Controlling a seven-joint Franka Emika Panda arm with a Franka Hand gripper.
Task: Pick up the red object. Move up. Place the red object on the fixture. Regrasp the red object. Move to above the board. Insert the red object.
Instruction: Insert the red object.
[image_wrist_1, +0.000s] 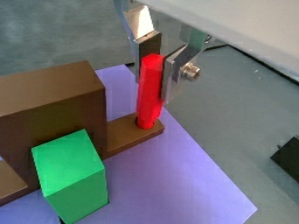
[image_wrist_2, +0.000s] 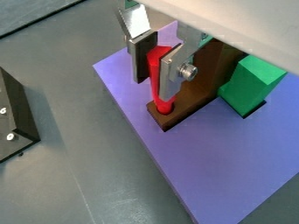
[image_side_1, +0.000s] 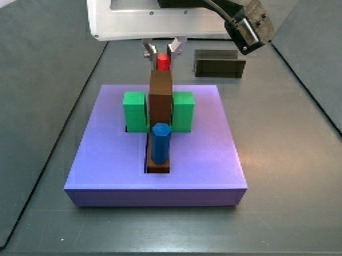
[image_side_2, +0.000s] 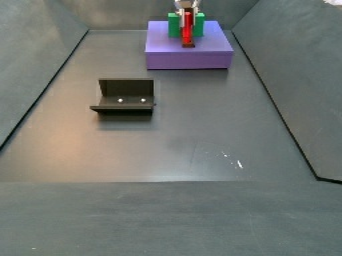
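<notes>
The pincer (image_wrist_1: 156, 54) hangs over the far end of the board (image_wrist_1: 176, 166), its two silver plates closed on the upper part of the red peg (image_wrist_1: 149, 91), one plate on either side of it. In both wrist views the peg stands upright, and its lower end sits in the low brown step at the foot of the tall brown block (image_wrist_1: 52, 109); I can't tell how deep it goes in. The same grip shows from the opposite side in a wrist view, where the pincer (image_wrist_2: 155, 51) holds the red peg (image_wrist_2: 163, 84) just beside the brown block (image_wrist_2: 216, 70), with a green block (image_wrist_2: 254, 87) behind that.

In a side view the board (image_side_1: 201, 165) is a lavender slab lying on the dark floor (image_side_1: 287, 215). The brown block (image_side_1: 159, 95) runs down its middle, a green block (image_side_1: 135, 112) sits against each flank, and a blue peg (image_side_1: 159, 142) stands upright at the near end of the brown strip. The red peg (image_side_1: 163, 61) shows only as a small red tip at the far end, with the pincer (image_side_1: 163, 47) right above it under the white arm housing.

The fixture (image_side_2: 124, 97), a small dark bracket with raised walls, sits on the floor well apart from the board (image_side_2: 187, 55), and nothing rests on it.
</notes>
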